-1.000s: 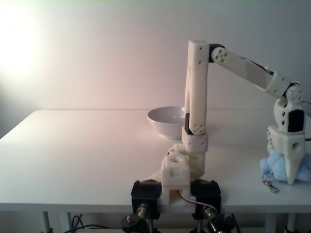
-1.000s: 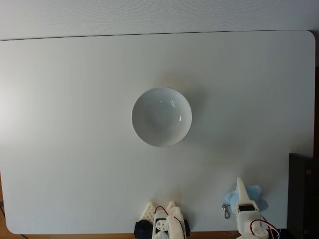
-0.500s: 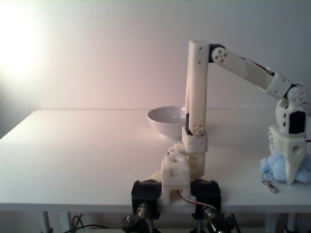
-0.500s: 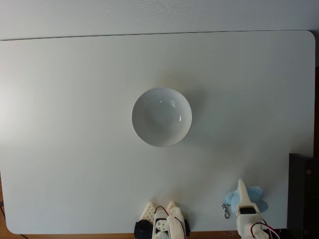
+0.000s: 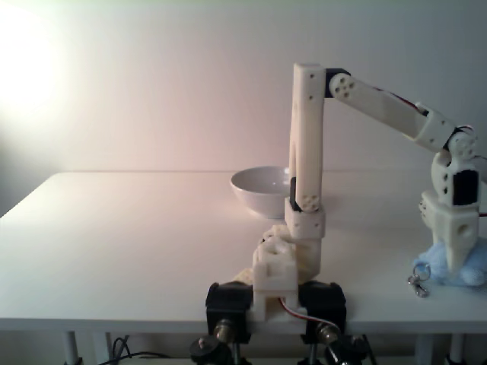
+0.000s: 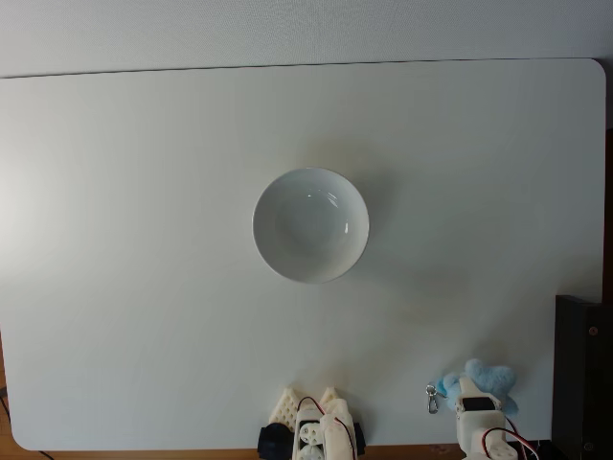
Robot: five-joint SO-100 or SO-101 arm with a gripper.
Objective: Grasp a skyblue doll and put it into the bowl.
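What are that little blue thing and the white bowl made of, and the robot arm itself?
The skyblue doll looks like soft plush fabric: fuzzy and lumpy, with a small metal-looking clasp. The bowl seems glazed ceramic or perhaps hard plastic; it is smooth, white and shows small bright glints. The arm looks like matte cream plastic, possibly printed, with blocky segments. Its gripper pinches the doll.

The skyblue doll (image 6: pixel 484 378) is a fluffy pale blue lump (metal clasp sticking out to its left in both fixed views) sitting near the bench's front edge. The bowl (image 6: pixel 310 225), glossy white, stands upright mid-bench, well apart.
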